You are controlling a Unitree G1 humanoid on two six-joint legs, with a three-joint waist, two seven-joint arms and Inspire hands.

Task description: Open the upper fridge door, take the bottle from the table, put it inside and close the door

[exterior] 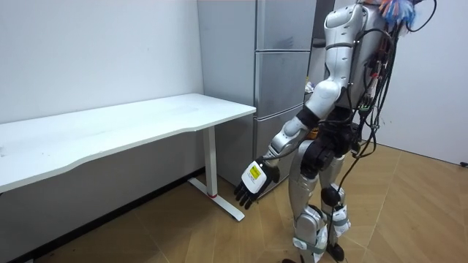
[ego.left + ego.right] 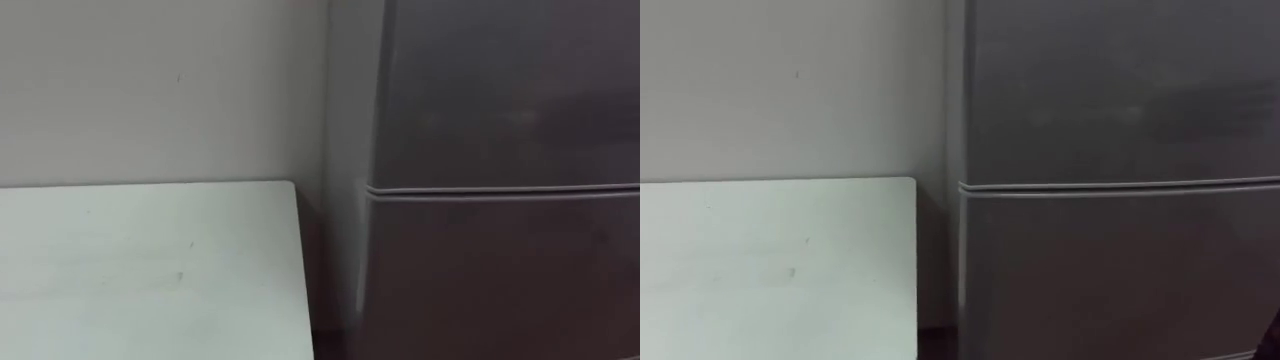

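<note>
A tall grey fridge [image 2: 500, 100] stands right in front of me, its upper door [image 2: 1120, 90] and lower door [image 2: 1120, 270] both closed, with a pale seam between them. In the room view I stand facing the fridge [image 1: 284, 80], close to its front. My left hand [image 1: 252, 183] hangs low beside my leg, fingers relaxed and pointing down, with nothing in it.
A white table [image 2: 150, 270] reaches up to the fridge's left side, against a pale wall. In the room view its white leg [image 1: 212, 164] stands near my left hand. Wooden floor lies behind me.
</note>
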